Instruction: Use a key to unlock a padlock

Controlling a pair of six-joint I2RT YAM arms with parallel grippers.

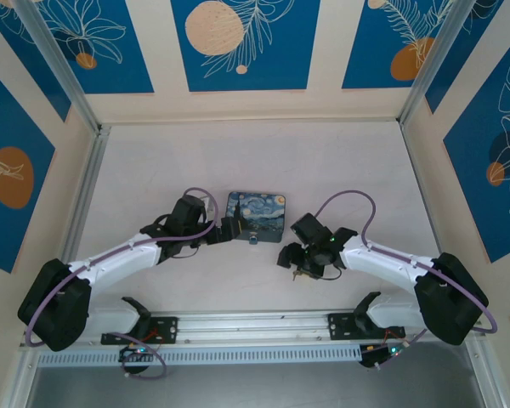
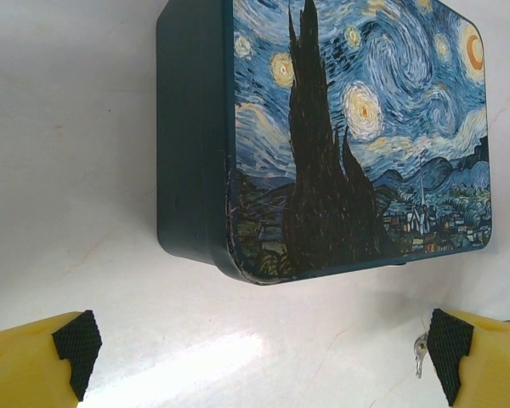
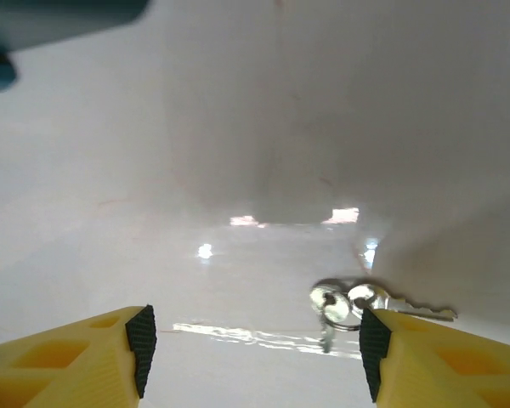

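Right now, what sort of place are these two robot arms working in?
Probably a lab test cell for robot manipulation, not a home or shop: a white tabletop boxed in by blue leaf-printed wall panels between silver metal framing posts, with a slotted aluminium mounting rail along the near edge.

No text, label, brand, number or sign can be read in any of the views. The rectangular dark-teal box carries only a printed painting of a swirling night sky with a dark cypress on its lid, with no lettering legible on it. The blue wall panels carry only white line-drawn leaves and orange discs.
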